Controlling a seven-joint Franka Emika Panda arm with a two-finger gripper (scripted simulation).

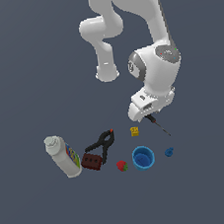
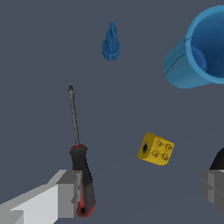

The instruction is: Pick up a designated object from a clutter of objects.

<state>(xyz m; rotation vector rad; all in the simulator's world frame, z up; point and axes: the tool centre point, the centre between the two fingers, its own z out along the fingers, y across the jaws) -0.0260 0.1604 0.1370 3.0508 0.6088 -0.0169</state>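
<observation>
The screwdriver lies on the dark floor, its red-and-black handle end under my gripper. In the wrist view the screwdriver has its handle right beside one grey finger, and its thin shaft points toward the small blue piece. My gripper is open wide with nothing clamped. The other finger stands far across, at the frame's edge. The yellow block lies just ahead of the gap between the fingers.
The blue cup, the small blue piece and the yellow block lie close to the screwdriver. Toward the exterior view's left are the strawberry, black clamp, dark-red block and white bottle. The blue cup stands upright.
</observation>
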